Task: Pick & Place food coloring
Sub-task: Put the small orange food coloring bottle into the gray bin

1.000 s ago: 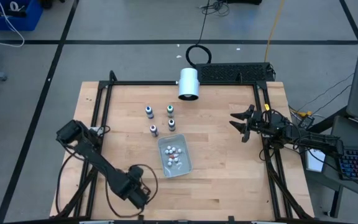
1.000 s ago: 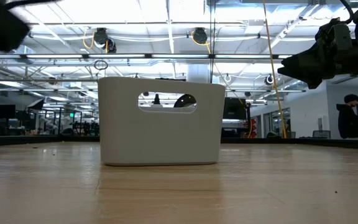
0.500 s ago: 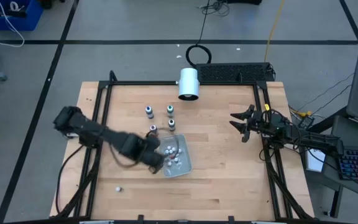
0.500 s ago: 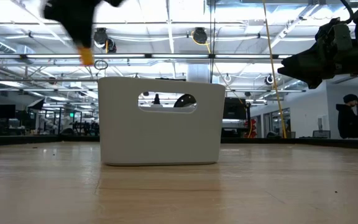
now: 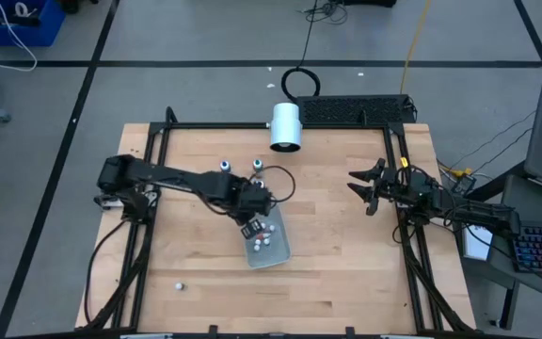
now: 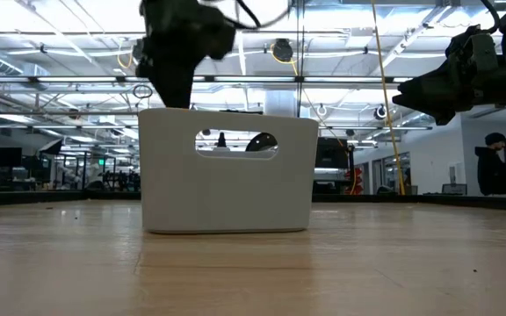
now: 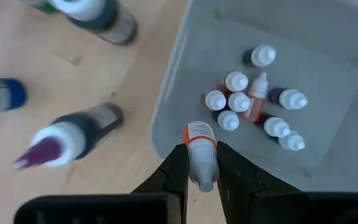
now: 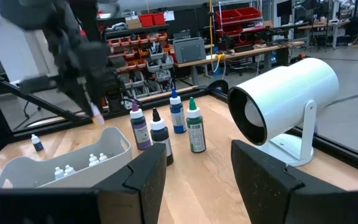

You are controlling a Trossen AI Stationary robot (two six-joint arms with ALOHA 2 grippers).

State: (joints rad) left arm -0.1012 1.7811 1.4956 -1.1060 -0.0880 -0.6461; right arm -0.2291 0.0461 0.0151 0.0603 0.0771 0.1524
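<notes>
On the light wooden table (image 5: 327,273), toward its left half: four food coloring bottles (image 8: 178,113), small, slim and upright, with pointed caps in purple, black, blue and green. Grouped close together, just beside the pale grey plastic bin (image 5: 278,252). Only two showing plainly from above (image 5: 225,167), the others covered by the dark left arm.

Next to that group, over the bin's rim: left gripper (image 5: 252,222), clamped narrow on a small bottle with an orange band and white tip (image 7: 199,134), held pointing back between the dark fingers (image 7: 178,167). Not one of the four; those standing clear of the fingers off to one side, touching nothing of the gripper.

Inside the bin (image 7: 328,81): a huddle of similar little white-capped bottles.

At the table's far edge, middle: large white cylindrical lamp, held level on its stand.

Over the table's right edge, well apart from the four bottles: right gripper (image 5: 360,186), raised above the wood, fingers spread apart and gripping nothing.
</notes>
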